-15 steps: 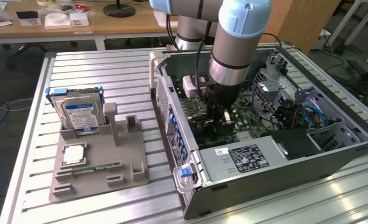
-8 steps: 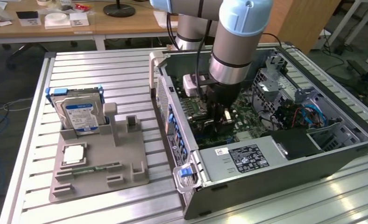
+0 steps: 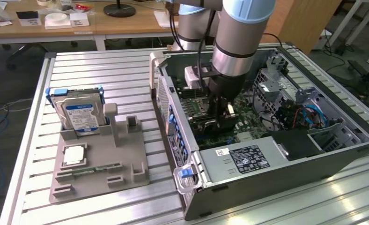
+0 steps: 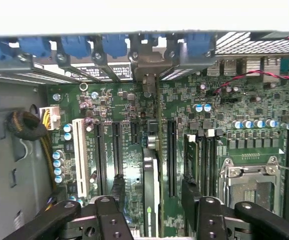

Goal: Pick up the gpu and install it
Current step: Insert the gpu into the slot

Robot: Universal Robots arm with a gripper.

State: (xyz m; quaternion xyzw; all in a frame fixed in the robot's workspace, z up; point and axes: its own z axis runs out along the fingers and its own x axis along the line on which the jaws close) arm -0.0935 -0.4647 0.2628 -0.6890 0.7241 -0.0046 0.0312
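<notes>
With the gpu (image 4: 151, 192) standing edge-on in its slot between your parted fingers (image 4: 118, 187), check the bracket sits flush against the case (image 3: 353, 150) and keep the gripper (image 4: 152, 192) square above it.

The arm points straight down, its claw (image 4: 152, 197) spread wide (fingers apart).

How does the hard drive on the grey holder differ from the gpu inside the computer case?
The hard drive stands in the grey holder outside the computer case; the gpu stands on edge on the motherboard inside. The hard drive shows a blue-white label; the gpu shows a thin edge, between open gripper fingers.
</notes>
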